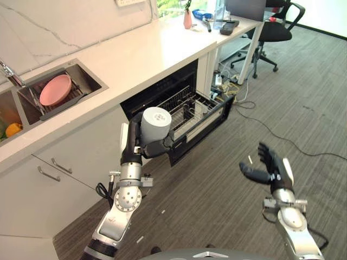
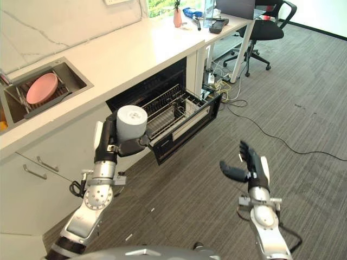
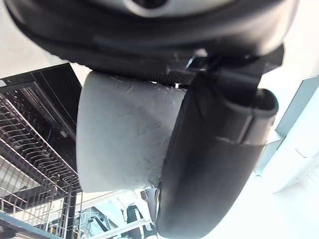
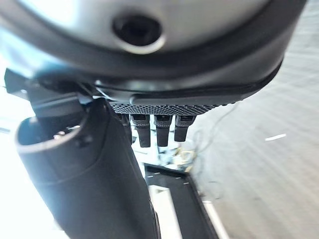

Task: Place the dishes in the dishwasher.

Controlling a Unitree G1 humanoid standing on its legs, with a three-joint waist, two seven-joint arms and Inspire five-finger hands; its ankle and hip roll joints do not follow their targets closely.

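Grey carpet floor [image 1: 303, 108] runs along a white counter [image 1: 141, 54] with a sink [image 1: 81, 73] set into it; below the counter the dishwasher [image 1: 162, 95] stands open, its wire rack [image 1: 190, 108] pulled out on the dark drawer front.

The task's thing in hand is a white cup [image 1: 155, 124], held upside down with its flat base upward; it sits in the left hand [image 1: 154, 146], whose fingers and thumb are curled round its wall, as the left wrist view confirms with the thumb [image 3: 209, 164] pressed across the cup [image 3: 124, 139]. The cup hangs just beside the near corner of the rack, above the floor and not yet over the wires; the inverted hold probably serves to set it mouth-down on the rack so that water drains.

A pink plate [image 1: 55, 89] leans in a drainer inside the sink, well apart from the dishwasher; it is judged to be the next dish to load.

The right hand [image 1: 271, 168] moves quickly over the carpet to the right of the rack, fingers straight and spread, holding nothing; it is clear of the drawer, most likely to leave the loading path free.

Further along the counter stand a pink vase [image 1: 187, 19] and a few dark items; an office chair [image 1: 274, 30] stands beyond.
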